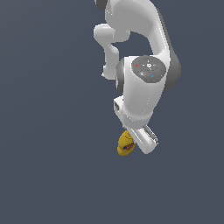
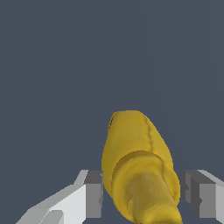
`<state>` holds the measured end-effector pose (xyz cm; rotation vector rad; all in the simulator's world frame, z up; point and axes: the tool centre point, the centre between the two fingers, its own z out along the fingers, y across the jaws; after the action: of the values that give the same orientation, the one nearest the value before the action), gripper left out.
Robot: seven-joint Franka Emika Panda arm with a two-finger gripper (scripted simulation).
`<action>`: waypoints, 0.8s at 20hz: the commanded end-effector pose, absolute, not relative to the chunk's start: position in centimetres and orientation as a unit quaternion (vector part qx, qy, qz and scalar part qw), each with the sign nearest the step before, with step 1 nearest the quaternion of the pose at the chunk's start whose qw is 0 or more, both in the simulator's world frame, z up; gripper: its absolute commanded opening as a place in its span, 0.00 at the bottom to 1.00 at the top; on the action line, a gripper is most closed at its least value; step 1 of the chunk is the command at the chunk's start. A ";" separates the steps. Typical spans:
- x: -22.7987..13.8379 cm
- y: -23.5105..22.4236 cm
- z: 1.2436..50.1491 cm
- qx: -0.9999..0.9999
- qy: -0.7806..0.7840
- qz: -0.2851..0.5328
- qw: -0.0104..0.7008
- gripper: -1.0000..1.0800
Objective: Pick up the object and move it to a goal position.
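The object is a small yellow squeeze bottle (image 1: pixel 125 144) with a red-and-blue label. In the exterior view it sits tilted under the white gripper (image 1: pixel 139 139), partly hidden by the hand. In the wrist view the bottle (image 2: pixel 135 148) fills the space between the two fingers, with its yellow nozzle cap (image 2: pixel 148 201) pointing toward the camera. One finger (image 2: pixel 92 194) presses its side. The other finger (image 2: pixel 194 194) sits right against the opposite side. The gripper (image 2: pixel 142 194) looks shut on the bottle's upper body.
The white arm (image 1: pixel 144 83) reaches down from the top of the exterior view. All around is a plain dark grey-blue surface (image 1: pixel 52 166). No goal marker or other object shows.
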<state>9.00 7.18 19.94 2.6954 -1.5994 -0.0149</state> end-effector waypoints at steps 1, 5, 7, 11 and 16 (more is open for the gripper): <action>9.0 7.3 22.5 0.860 -0.510 0.000 0.000 0.00; 8.5 7.5 26.5 0.860 -0.510 0.000 0.000 0.00; 8.3 7.6 28.6 0.860 -0.510 0.000 0.000 0.00; 7.8 7.8 32.9 0.860 -0.510 0.000 0.000 0.00; 7.3 8.0 38.1 0.860 -0.510 0.000 0.000 0.00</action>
<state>7.44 7.95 36.00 2.6969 -1.6005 -0.0107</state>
